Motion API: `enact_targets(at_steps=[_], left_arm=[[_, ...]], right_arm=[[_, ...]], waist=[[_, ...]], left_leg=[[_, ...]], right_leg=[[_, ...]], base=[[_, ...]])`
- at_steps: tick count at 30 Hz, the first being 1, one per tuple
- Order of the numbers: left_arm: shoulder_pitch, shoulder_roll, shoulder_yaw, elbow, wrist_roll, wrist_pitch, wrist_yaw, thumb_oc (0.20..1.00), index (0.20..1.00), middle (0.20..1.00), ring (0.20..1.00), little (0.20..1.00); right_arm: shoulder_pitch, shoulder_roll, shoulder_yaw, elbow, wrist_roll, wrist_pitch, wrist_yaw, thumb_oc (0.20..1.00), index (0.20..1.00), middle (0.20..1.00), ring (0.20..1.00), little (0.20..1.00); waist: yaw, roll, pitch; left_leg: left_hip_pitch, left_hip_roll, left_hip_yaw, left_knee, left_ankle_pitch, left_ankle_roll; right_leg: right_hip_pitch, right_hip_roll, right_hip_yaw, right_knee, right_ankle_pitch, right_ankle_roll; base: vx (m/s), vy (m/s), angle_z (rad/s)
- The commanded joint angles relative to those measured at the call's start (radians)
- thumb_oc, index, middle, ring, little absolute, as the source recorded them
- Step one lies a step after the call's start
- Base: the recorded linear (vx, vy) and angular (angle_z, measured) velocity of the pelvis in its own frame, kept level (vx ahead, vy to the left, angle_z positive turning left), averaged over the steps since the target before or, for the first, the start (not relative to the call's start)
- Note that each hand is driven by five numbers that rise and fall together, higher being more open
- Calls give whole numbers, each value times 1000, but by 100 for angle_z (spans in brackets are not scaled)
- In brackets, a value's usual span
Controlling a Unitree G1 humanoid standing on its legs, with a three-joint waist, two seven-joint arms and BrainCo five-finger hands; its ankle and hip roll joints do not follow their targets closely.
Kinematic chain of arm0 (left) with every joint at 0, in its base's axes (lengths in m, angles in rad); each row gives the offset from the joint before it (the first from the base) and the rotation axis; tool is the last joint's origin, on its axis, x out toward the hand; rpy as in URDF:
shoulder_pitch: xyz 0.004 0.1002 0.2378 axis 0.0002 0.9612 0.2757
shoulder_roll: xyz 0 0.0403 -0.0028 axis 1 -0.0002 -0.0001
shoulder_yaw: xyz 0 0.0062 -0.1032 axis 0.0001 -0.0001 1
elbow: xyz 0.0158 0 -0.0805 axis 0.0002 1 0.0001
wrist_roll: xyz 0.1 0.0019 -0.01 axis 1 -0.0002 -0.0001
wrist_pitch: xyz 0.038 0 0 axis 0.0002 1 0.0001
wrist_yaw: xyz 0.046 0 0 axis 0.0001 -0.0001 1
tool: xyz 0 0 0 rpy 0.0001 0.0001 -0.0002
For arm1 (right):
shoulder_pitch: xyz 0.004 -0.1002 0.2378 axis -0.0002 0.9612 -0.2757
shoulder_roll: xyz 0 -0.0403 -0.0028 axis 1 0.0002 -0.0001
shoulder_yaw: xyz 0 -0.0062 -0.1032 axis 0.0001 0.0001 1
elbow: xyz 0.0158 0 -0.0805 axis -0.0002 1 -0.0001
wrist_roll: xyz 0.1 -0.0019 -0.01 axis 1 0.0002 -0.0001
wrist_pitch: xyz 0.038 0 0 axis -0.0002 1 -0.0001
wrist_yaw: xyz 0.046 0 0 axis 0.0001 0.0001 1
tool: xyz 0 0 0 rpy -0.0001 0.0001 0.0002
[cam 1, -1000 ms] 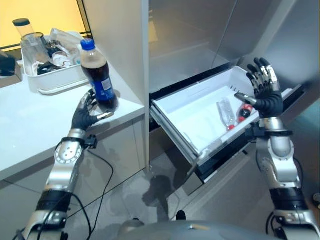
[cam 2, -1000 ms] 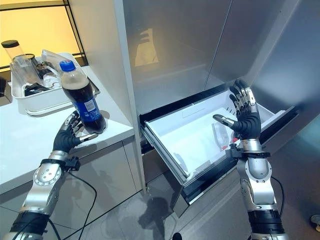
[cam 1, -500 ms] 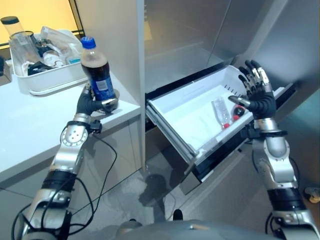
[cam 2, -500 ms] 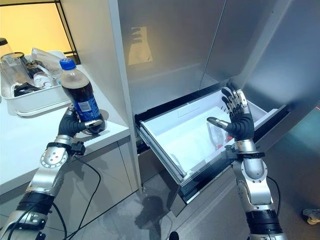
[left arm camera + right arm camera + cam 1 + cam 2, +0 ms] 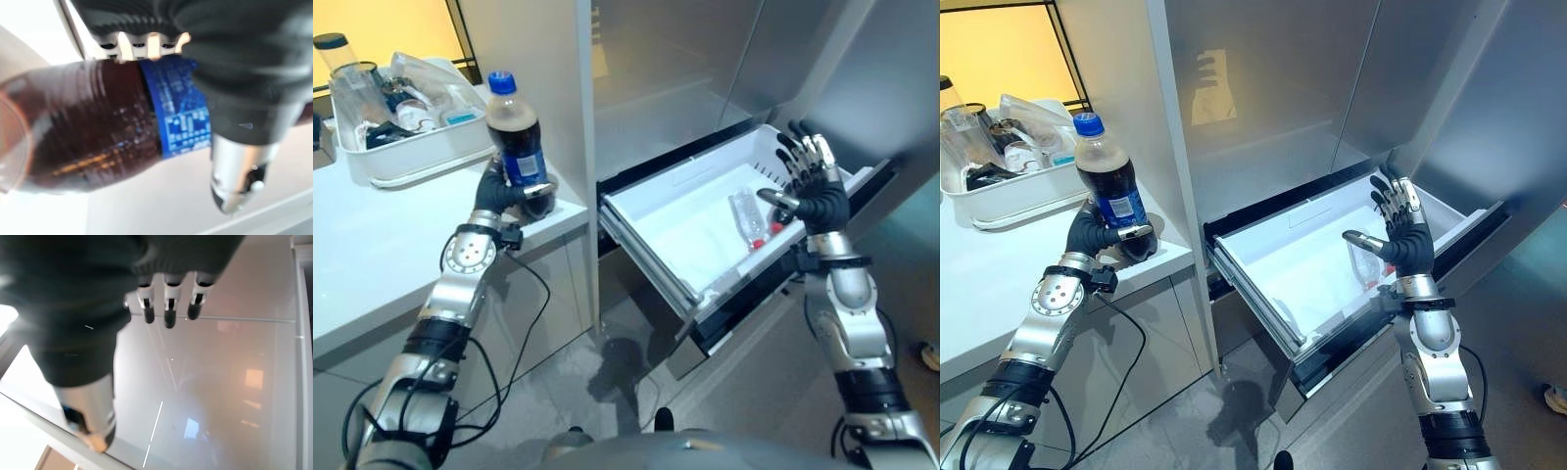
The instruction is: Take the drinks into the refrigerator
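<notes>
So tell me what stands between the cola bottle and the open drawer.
In the left eye view, a tall white panel separates the cola bottle, by the left hand, from the open drawer.

Left hand point(image 5: 499, 188) open around the bottle; right hand point(image 5: 818, 196) raised, fingers point(image 5: 803, 157) spread.

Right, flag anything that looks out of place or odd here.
Nothing looks spilled or damaged. The cola bottle is upright on the counter by the open left robot hand. The fridge drawer stands pulled open with a clear bottle lying inside; the right robot hand is open above it.
</notes>
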Motion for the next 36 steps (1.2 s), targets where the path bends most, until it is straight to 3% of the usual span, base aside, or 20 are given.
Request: enact_targets(at_steps=[1, 8, 28, 29, 36], left_arm=[[-206, -41, -57, 82, 75, -5, -13, 1000, 1000, 1000, 1000, 1000], [-222, -74, -105, 126, 119, 30, -49, 1000, 1000, 1000, 1000, 1000], [-143, -120, -78, 187, 199, 47, -50, 1000, 1000, 1000, 1000, 1000], [-137, -120, -74, 184, 196, 46, -48, 200, 200, 200, 200, 200], [-126, -125, -56, 184, 207, 43, -30, 200, 200, 200, 200, 200]], right_arm=[[-53, -15, -36, -88, 27, -27, 5, 1000, 1000, 1000, 1000, 1000], [-57, -7, -41, -92, 28, -20, 0, 1000, 1000, 1000, 1000, 1000], [-30, 12, -55, -109, 29, -19, 4, 1000, 1000, 1000, 1000, 1000], [-29, 12, -56, -110, 27, -19, 3, 1000, 1000, 1000, 1000, 1000], [-20, 14, -59, -111, 26, -21, 6, 1000, 1000, 1000, 1000, 1000]], waist=[[-25, 19, 8], [-28, 20, 8], [-29, 18, 5], [-28, 18, 4], [-25, 14, 4]], left_leg=[[37, -19, -61, 2, -87, 33], [39, -19, -60, 2, -88, 35], [40, -19, -57, 2, -91, 36], [40, -19, -56, 2, -91, 36], [39, -16, -58, 2, -90, 34]], right_leg=[[33, 2, 2, 95, -96, 54], [34, 2, 3, 95, -96, 54], [32, 4, 6, 99, -99, 52], [32, 5, 7, 99, -99, 52], [34, 5, 4, 97, -99, 51]], base=[[0, 0, 0], [0, 0, 0], [0, 0, 0], [0, 0, 0], [0, 0, 0]])
